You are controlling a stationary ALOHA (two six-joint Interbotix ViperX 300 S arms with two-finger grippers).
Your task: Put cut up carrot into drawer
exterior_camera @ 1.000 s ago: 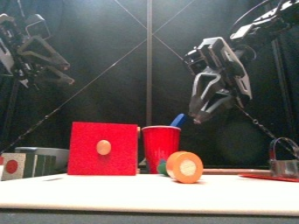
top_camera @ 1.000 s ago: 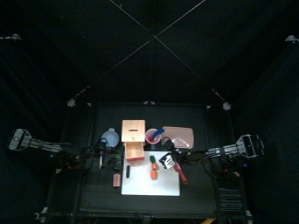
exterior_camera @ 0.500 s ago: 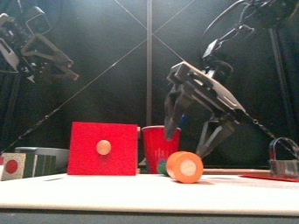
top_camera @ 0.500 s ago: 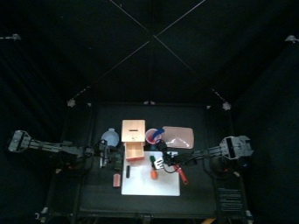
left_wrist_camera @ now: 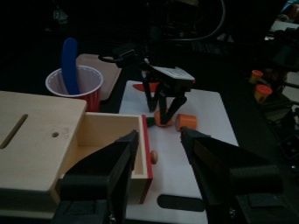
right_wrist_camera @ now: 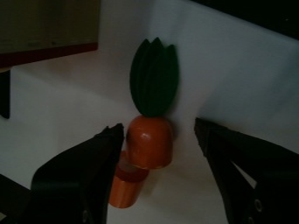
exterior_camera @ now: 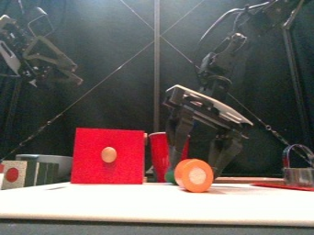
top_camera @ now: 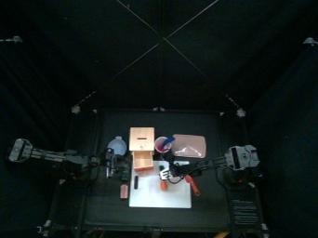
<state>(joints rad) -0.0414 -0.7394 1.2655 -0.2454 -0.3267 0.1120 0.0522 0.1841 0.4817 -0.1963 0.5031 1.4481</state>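
right claw (right_wrist_camera: 158,149): wide open, over cut up carrot (right_wrist_camera: 149,143) | drawer (left_wrist_camera: 65,149): nearby

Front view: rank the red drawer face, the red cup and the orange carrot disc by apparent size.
1. Drawer face.
2. Red cup, partly hidden by the right gripper.
3. Carrot disc, though it stands nearer the camera.

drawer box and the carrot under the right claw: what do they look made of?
Drawer: looks like light unfinished wood, matte with faint grain on top, and a red-painted face.
Carrot: probably painted wood or hard plastic, smooth orange body with a slight sheen and flat dark green leaves; can't tell which.
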